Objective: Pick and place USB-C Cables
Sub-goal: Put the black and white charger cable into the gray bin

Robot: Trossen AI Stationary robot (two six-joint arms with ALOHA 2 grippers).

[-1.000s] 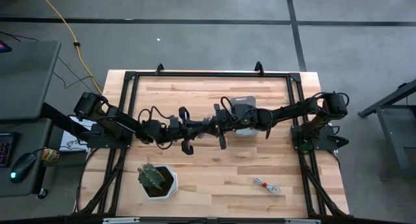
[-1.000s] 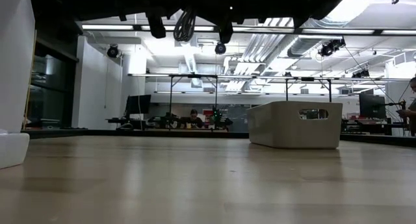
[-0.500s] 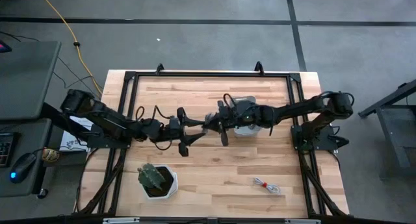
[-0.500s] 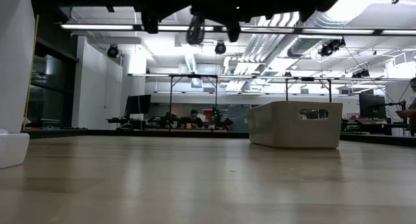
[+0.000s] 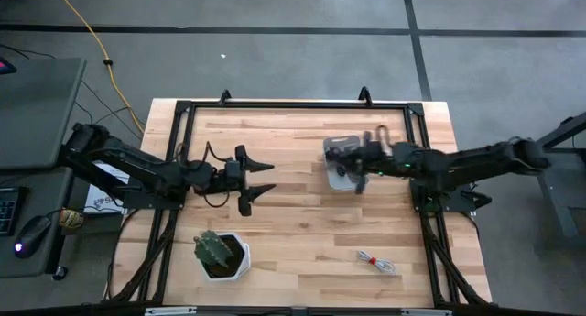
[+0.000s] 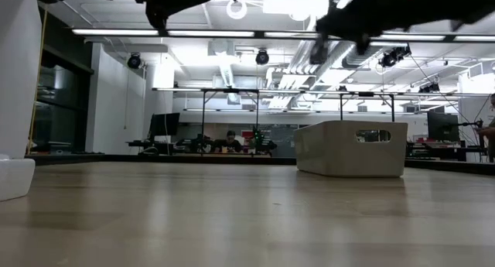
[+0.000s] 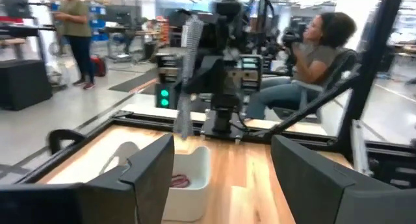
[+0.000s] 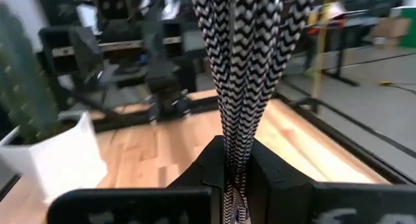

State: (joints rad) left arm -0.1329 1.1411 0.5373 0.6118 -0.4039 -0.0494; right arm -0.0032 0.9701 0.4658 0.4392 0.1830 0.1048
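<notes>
Right of frame centre, over the tray: grey cable clamped in the right end effector.
Seen from above, the right end effector (image 5: 352, 160) hangs above the pale tray (image 5: 340, 144) at centre-right of the tabletop (image 5: 302, 234), fingers together on a grey braided cable (image 8: 244, 74). A dark red cable (image 7: 179, 180) lies inside the tray. The left end effector (image 5: 259, 176) sits left of centre, fingers apart and holding nothing. A whitish-and-red cable (image 5: 375, 261) lies at the lower right of the tabletop; a potted cactus (image 5: 218, 252) stands at lower left.
</notes>
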